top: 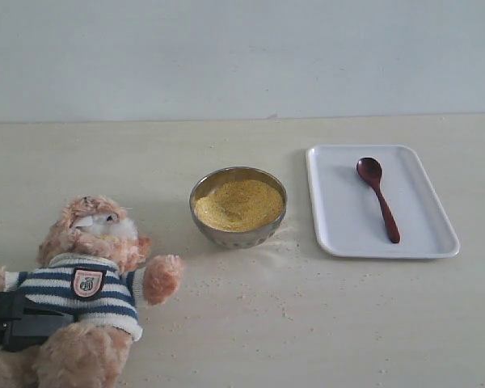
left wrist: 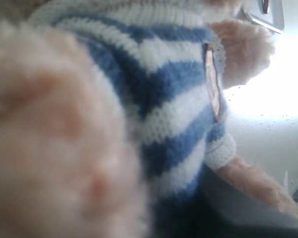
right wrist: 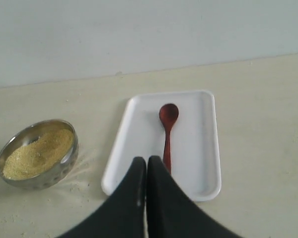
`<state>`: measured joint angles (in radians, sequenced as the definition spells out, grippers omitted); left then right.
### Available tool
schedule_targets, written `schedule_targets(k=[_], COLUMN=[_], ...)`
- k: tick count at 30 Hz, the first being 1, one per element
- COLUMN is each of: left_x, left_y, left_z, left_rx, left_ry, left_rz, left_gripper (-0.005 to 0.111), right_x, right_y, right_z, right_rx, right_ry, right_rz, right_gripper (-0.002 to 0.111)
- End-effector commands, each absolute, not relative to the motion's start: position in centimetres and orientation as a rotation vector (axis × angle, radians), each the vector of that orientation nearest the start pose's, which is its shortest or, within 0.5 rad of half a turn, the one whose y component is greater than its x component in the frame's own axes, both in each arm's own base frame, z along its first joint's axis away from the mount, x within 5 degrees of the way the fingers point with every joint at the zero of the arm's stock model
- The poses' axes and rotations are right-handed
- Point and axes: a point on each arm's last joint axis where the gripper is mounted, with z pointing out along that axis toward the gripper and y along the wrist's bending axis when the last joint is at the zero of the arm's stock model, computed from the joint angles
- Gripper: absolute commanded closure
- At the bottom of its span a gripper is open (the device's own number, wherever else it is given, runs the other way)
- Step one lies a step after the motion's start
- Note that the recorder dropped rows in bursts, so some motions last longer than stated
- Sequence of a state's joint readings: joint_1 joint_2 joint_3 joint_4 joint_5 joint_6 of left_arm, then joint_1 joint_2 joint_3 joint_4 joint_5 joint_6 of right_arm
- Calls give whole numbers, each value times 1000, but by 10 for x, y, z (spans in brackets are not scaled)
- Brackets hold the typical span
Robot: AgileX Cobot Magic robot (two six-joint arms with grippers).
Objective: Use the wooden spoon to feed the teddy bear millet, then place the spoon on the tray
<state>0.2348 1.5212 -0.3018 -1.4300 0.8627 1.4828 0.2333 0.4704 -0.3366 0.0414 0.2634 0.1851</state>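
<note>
The teddy bear (top: 89, 283) in its striped shirt leans at the front left, facing the room. My left gripper (top: 20, 323) clamps the bear's body from the left side. In the left wrist view the teddy bear (left wrist: 159, 99) fills the picture, with one dark finger (left wrist: 248, 210) pressed against the shirt. The millet (top: 238, 204) heaps in a round metal bowl (top: 226, 236) at the middle. The wooden spoon (top: 380, 198) lies on the white tray (top: 343, 226) at the right. My right gripper (right wrist: 147, 159) is shut and holds nothing, high above the table, well back from the tray and the spoon.
Spilled grains (top: 279, 246) are scattered on the beige table around the bowl and towards the front. A pale wall closes the table's far edge. The right arm does not appear in the exterior view.
</note>
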Motion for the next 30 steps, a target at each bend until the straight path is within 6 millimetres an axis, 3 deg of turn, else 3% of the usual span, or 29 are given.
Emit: schedule_targets(k=[1,6,13,16,30], left_x=[179,179,179,179,179], left_y=[-29,-29,-29,-29,-29], left_z=[133,133,133,133,133], left_rx=[9,9,9,9,9], left_ry=[2514,2514,2514,2514,2514], left_rz=[-1086,-1086,-1086,-1086,-1086], left_gripper=[100,100,100,100,100], right_x=[86,70,59,56,55], right_y=[19,14,14,13,11], right_z=[271,254,211,211,194], right_rx=[-89,-126,-127,-124,-124], right_ry=[1787,1663,1536,1508,1689], right_rz=[238,203,233,234,199], right_gripper=[108,108,108,108,108])
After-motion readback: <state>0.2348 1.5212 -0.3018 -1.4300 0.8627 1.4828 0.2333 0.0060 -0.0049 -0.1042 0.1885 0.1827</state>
